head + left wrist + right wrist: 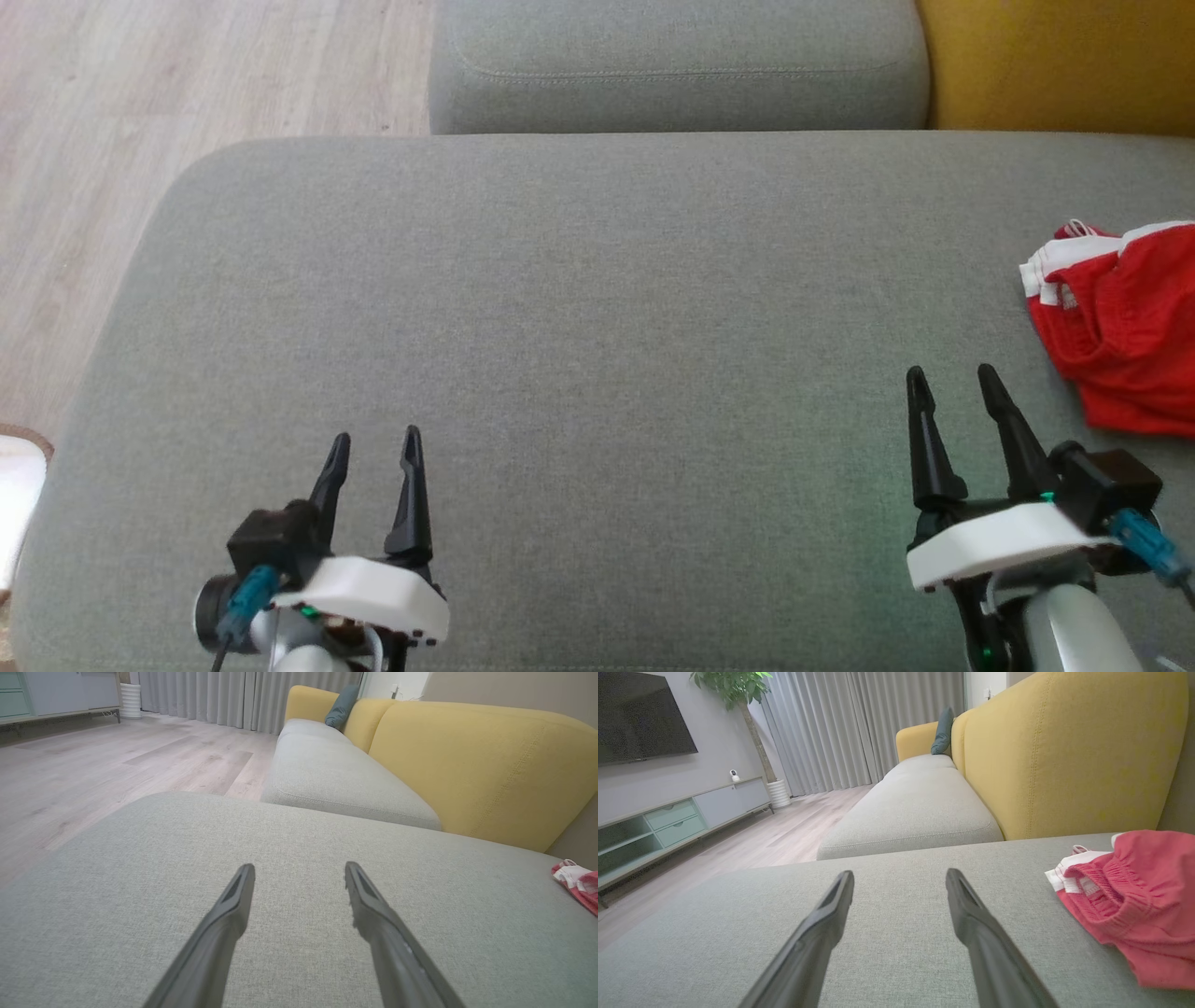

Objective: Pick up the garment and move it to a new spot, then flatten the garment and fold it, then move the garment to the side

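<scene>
Red garment with white trim, one edge gathered and elasticated. Lies roughly folded in a compact bundle at the far right end of the grey sofa seat, close to the yellow backrest. Runs past the right edge of the head view, so full outline cut off; clipped by the frame edge in both wrist views too. Too bundled up to make out shape, fold layout or underside. Left gripper spread wide, holding nothing, over bare seat, well apart from garment. Right gripper likewise spread wide and empty, near garment on its left side, not touching.
</scene>
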Robot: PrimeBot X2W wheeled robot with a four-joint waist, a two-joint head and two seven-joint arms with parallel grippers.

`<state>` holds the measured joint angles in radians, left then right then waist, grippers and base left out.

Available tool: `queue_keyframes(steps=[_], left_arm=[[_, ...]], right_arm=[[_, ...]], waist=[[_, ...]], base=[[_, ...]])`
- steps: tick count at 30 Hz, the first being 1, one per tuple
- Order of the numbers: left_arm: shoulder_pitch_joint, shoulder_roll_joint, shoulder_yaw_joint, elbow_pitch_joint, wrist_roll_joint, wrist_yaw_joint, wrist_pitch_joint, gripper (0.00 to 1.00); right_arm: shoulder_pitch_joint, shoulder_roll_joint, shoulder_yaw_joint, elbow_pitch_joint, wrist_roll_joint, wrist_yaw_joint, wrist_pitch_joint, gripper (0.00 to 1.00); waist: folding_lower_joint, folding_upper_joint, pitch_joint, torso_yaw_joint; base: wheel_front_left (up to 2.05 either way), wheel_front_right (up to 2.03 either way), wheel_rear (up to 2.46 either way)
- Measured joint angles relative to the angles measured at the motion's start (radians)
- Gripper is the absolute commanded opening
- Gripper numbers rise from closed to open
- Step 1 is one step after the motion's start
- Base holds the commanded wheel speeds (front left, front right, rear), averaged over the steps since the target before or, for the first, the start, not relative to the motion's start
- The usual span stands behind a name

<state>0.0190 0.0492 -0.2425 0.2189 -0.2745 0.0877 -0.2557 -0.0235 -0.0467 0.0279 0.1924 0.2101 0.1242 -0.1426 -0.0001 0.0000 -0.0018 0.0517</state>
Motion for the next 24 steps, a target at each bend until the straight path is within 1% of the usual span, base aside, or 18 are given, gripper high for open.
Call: queue_keyframes(steps=[12, 13, 18, 24], left_arm=[[0.000, 0.000, -0.004, 0.000, -0.002, 0.000, 0.000, 1.00], [0.000, 0.000, -0.004, 0.004, -0.001, 0.000, 0.000, 0.00], [0.039, 0.000, -0.005, 0.083, -0.002, 0.000, 0.002, 0.00], [0.056, 0.000, -0.002, 0.091, -0.067, -0.009, 0.014, 0.00]], right_arm=[[0.017, 0.000, -0.001, -0.007, 0.000, 0.000, 0.017, 1.00], [0.017, 0.000, -0.001, -0.002, 0.000, 0.000, 0.016, 0.00], [0.053, 0.002, 0.000, 0.083, 0.001, 0.000, 0.018, 0.00], [0.072, 0.002, -0.001, 0.090, 0.064, 0.000, 0.021, 0.00]], waist=[[0.0000, 0.0000, 0.001, -0.011], [0.0000, 0.0000, 0.001, -0.012], [0.0000, 0.0000, 0.001, -0.013], [0.0000, 0.0000, 0.001, -0.015]], base=[[0.00, 0.00, 0.00], [0.00, 0.00, 0.00], [0.00, 0.00, 0.00], [0.00, 0.00, 0.00]])
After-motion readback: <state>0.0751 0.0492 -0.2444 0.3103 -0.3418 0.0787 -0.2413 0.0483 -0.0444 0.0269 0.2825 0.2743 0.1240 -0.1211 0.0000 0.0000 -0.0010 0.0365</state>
